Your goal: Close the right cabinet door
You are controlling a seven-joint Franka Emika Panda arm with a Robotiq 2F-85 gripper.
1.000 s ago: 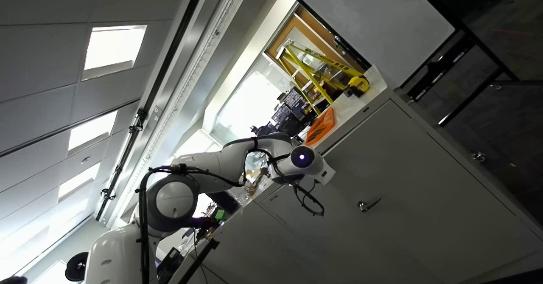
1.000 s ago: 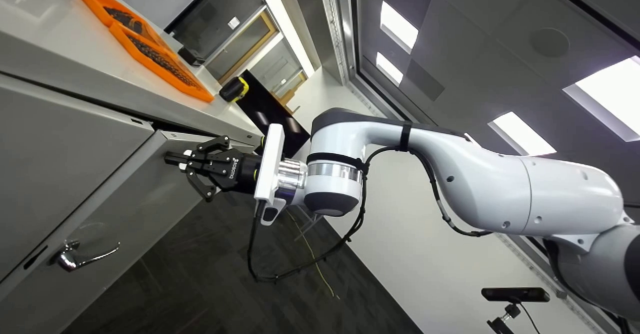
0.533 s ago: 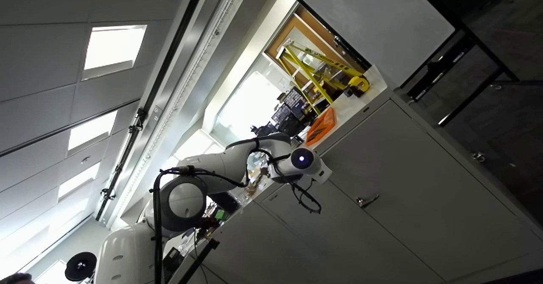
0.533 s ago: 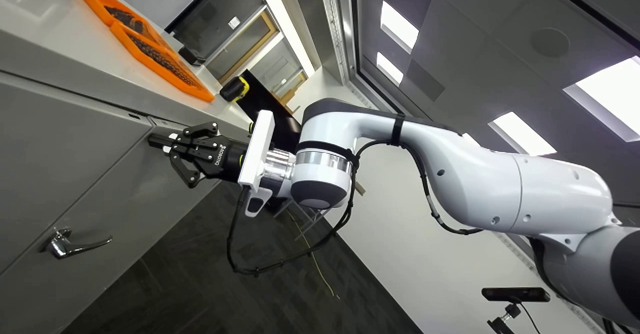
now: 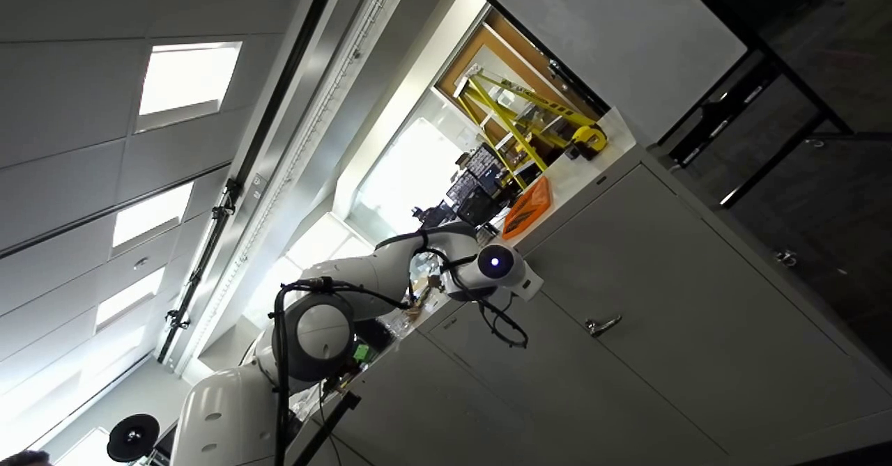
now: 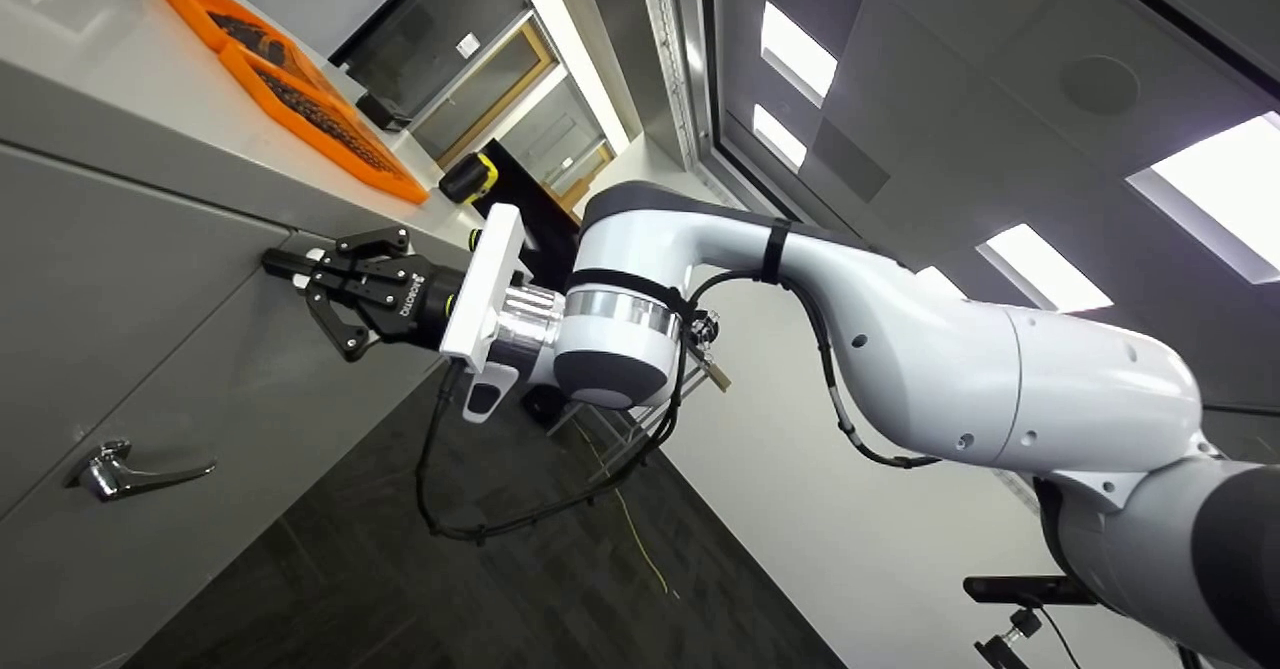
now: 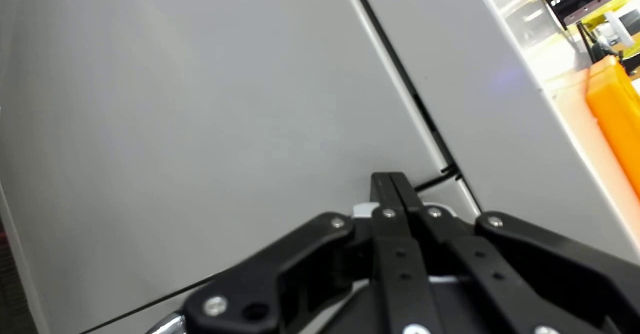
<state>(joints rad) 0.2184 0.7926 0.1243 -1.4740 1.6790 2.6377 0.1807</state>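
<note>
Right door (image 6: 260, 399): grey panel below the countertop (image 6: 90, 69), nearly in line with the left door (image 6: 70, 309) in both exterior views; latching cannot be told.
Seam (image 6: 150, 374): narrow dark line between the two doors, visible also in the wrist view.
Handle (image 6: 105, 473): curved silver lever on the right door, just beside the seam.
Gripper (image 7: 389, 175): black, its two fingers pressed together side by side in the wrist view.
Fingertips (image 6: 285, 265): at the right door's upper corner, by the seam; contact cannot be told for certain.
Arm (image 6: 900, 339): white, extended to the doors in both exterior views.
Orange tray (image 6: 395, 184): on the countertop in both exterior views.
Tape measure (image 6: 470, 179): yellow and black, on the countertop, near the tray's end.
Ladder (image 5: 505, 121): yellow, beyond the countertop in an exterior view.
</note>
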